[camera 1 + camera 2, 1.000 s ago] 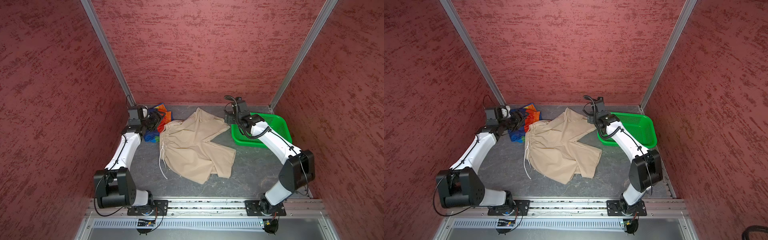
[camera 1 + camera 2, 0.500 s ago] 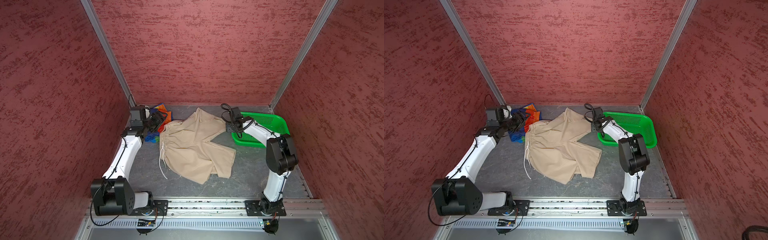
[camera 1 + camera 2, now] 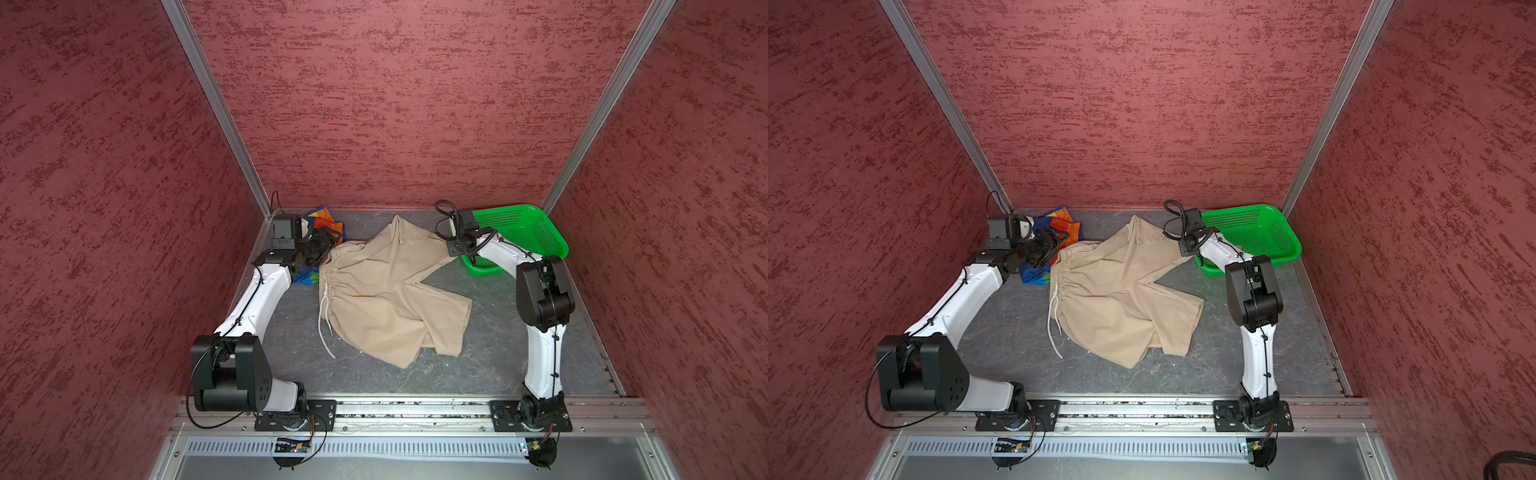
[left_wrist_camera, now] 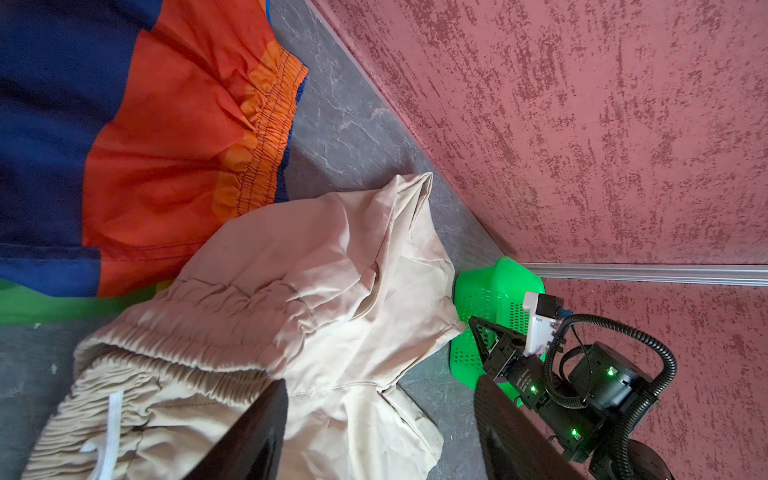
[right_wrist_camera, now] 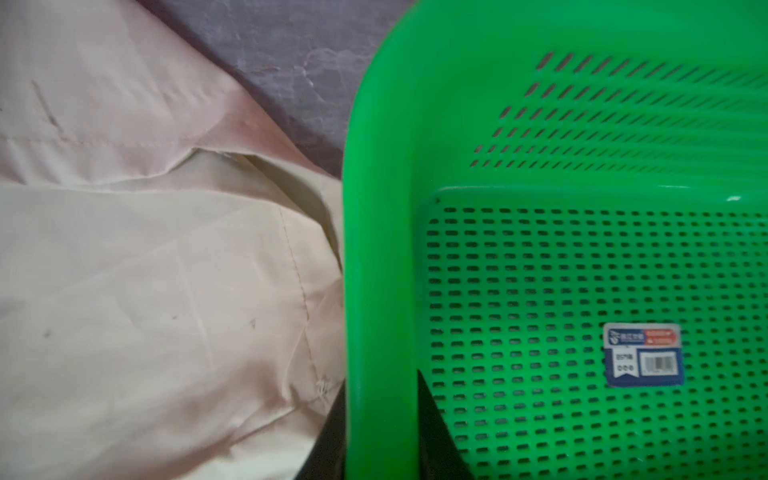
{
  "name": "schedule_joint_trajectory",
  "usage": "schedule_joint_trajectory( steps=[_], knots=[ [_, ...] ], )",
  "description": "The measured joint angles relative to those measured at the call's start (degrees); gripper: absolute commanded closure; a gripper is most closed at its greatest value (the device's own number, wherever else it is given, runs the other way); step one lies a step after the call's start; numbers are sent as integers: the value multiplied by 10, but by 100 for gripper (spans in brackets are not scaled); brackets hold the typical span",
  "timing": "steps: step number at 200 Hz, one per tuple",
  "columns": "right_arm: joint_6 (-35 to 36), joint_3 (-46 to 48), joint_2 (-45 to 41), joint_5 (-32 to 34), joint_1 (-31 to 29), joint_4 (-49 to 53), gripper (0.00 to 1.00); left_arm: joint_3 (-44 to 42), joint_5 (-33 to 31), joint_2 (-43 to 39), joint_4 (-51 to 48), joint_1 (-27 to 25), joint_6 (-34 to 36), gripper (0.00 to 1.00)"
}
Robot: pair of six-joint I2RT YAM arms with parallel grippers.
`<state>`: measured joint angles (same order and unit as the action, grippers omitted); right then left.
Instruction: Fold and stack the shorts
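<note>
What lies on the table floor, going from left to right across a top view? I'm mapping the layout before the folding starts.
rainbow-striped shorts → beige shorts → green basket

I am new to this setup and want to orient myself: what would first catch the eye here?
The beige shorts lie spread, rumpled, across the middle of the grey floor. A bright green basket stands at the back right, the right hand gripping its rim. Rainbow shorts lie bunched in the back left corner, beside the open left hand.
</note>
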<state>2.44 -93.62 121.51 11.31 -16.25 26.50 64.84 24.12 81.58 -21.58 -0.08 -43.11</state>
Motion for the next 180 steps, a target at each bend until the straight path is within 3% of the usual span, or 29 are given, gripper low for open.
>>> schedule_joint_trajectory(
  steps=[20,29,47,55,80,103,118,130,140,149,157,166,171,180],
  knots=[
    [17,-30,19,6,6,3,79,1,0,3,0,0,0,29],
    [22,-42,27,7,11,4,73,2,0,3,0,0,0,28],
    [24,-56,36,11,23,3,46,4,0,3,-1,0,0,28],
    [29,-60,37,14,26,4,40,5,0,2,-2,0,1,27],
    [24,-56,28,16,33,3,30,5,0,-11,-18,0,7,25],
    [4,23,-42,16,29,-6,24,5,-5,-49,-45,0,23,23],
    [-7,77,-115,17,15,-6,25,4,-12,-84,-62,0,38,26],
    [-12,95,-166,20,-3,-7,30,4,-20,-107,-74,0,52,44],
    [-14,94,-196,20,-23,-16,42,3,-24,-120,-82,0,54,60],
    [-16,89,-214,16,-42,-27,58,0,-27,-127,-85,0,65,66],
    [-20,85,-222,8,-56,-37,69,-6,-31,-130,-86,-2,72,67],
    [-19,80,-221,-3,-73,-49,71,-15,-35,-130,-87,-6,74,65],
    [-20,78,-217,-9,-80,-54,69,-20,-37,-129,-88,-8,75,60],
    [-21,70,-199,-23,-97,-59,57,-30,-41,-125,-90,-13,81,48]
  ],
)
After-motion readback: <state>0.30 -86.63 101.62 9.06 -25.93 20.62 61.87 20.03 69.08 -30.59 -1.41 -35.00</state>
